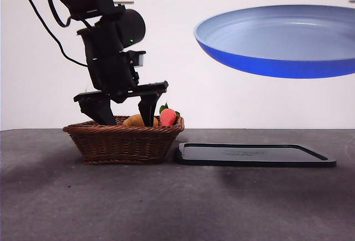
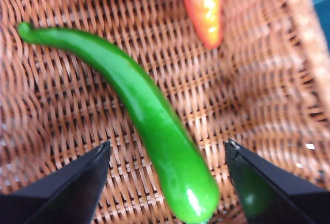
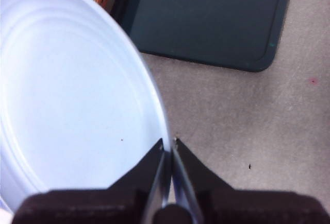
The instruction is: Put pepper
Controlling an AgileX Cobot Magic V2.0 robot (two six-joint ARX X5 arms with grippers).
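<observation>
Left gripper (image 2: pixel 167 183): jaws wide, astride the pepper (image 2: pixel 139 105) on the wicker basket (image 2: pixel 62 110) floor. I rate the pepper light, firm and glossy-slick; I would grip the thick middle. Right gripper (image 3: pixel 168 149): pinched on the blue plate (image 3: pixel 67 95) rim above the black tray (image 3: pixel 206 18). No legible writing.

We note the left gripper (image 2: pixel 167 152) spread wide inside the basket (image 1: pixel 122 141), open weave flanking the pepper (image 2: pixel 149 116), the red-orange fruit (image 2: pixel 203 7) well apart from it.
</observation>
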